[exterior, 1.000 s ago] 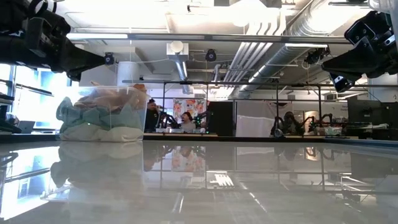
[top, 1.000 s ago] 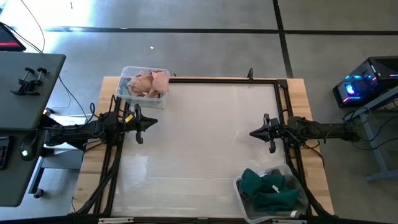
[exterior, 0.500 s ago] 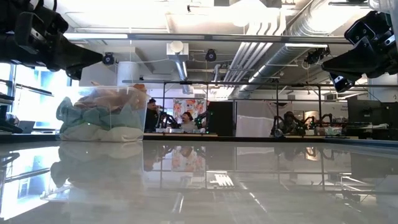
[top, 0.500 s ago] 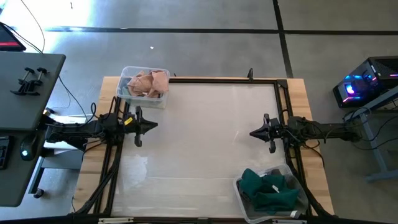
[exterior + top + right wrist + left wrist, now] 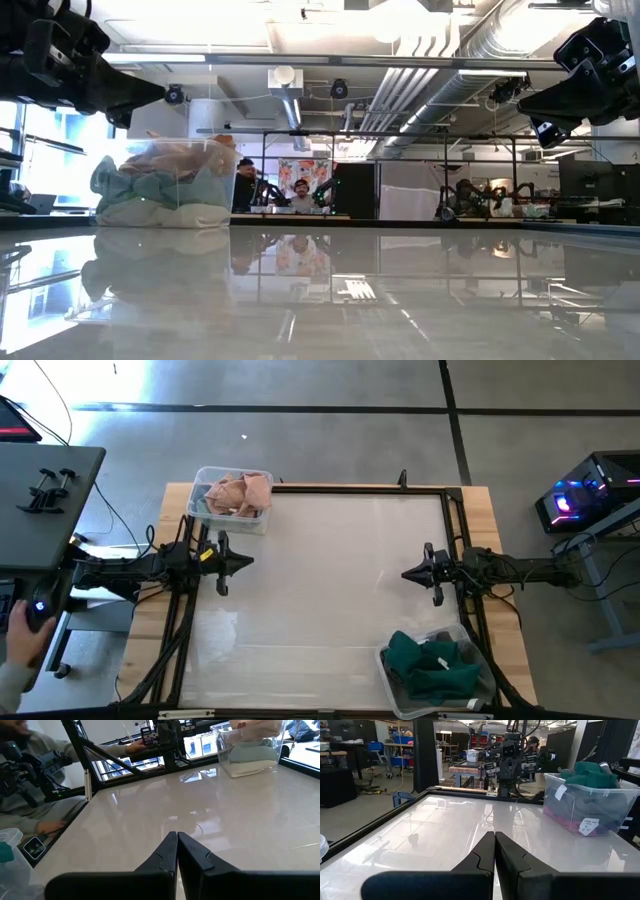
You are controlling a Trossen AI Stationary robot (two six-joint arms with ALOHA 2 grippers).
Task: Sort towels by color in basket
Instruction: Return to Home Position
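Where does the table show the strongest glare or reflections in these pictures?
High view: pale sheen on the table near the left gripper. Low view: the table mirrors the ceiling lights and the light-towel bin. Left wrist view: bright glare beside the dark-towel bin. Right wrist view: bright reflections before the light-towel bin.

The table (image 5: 330, 580) has 1 glossy white top, bounded by a dark frame (image 5: 350, 488) and flanked by bare wooden strips (image 5: 482, 510) on the left and right sides. 2 clear plastic bins stand directly on it. Bin 1 (image 5: 236, 523) stands at a corner on the left arm's side. Bin 2 (image 5: 585, 812) stands at the diagonally opposite corner, on the right arm's side. The 2 bins are well apart.
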